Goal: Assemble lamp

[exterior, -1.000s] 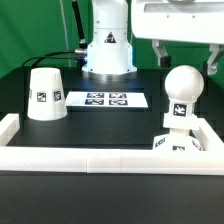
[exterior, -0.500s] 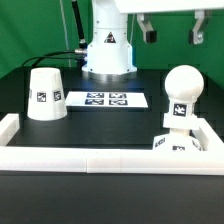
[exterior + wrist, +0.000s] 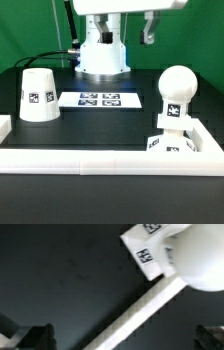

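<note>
The white cone shade (image 3: 38, 95) stands on the black table at the exterior view's left. The round-headed bulb (image 3: 177, 92) stands upright on the many-sided base (image 3: 170, 145), which sits in the right corner of the white rail. My gripper (image 3: 126, 30) hangs open and empty high at the back, in front of the pedestal, well above and left of the bulb. In the wrist view the gripper (image 3: 122, 339) has its fingers wide apart with nothing between them. The base (image 3: 148, 253) and the bulb (image 3: 200, 263) lie at the upper right beside the rail (image 3: 150, 303).
The marker board (image 3: 100, 100) lies flat in the middle of the table. The white robot pedestal (image 3: 103, 58) stands behind it with black cables at its left. A low white rail (image 3: 100, 160) runs along the front and up both sides.
The gripper has risen and moved to the exterior view's left, away from above the bulb. It stays open. The shade, bulb and base keep their places.
</note>
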Tool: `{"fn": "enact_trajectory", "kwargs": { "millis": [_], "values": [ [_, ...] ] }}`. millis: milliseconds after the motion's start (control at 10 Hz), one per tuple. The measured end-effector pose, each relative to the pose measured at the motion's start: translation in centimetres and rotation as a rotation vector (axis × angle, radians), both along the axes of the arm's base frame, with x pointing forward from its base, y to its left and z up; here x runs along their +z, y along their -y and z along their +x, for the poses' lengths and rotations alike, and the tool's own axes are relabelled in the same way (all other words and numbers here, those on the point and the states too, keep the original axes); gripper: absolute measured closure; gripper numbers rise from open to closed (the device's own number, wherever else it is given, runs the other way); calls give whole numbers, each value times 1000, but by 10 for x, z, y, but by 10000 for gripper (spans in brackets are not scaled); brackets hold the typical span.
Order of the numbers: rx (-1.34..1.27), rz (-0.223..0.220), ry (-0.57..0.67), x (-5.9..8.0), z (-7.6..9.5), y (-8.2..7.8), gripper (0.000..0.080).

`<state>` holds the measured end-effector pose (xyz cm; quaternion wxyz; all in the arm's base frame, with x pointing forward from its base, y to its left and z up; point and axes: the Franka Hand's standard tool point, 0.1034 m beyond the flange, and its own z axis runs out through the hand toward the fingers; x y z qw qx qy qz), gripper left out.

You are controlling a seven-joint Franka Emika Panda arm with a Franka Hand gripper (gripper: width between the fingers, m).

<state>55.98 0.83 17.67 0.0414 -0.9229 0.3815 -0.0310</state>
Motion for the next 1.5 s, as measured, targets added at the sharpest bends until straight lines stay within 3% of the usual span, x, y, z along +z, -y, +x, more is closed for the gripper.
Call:
{"fn": "enact_trajectory", "kwargs": {
  "millis": [600, 800, 1100, 1300, 1500],
  "values": [
    [3, -1, 2, -1, 1, -2, 101],
    [-11, 22, -21, -4, -5, -6, 101],
    [-38, 40, -49, -26, -46, 19, 101],
    [-68, 42, -60, -30, -53, 35, 101],
    [-69, 40, -61, -31, -53, 36, 101]
  ]
}}
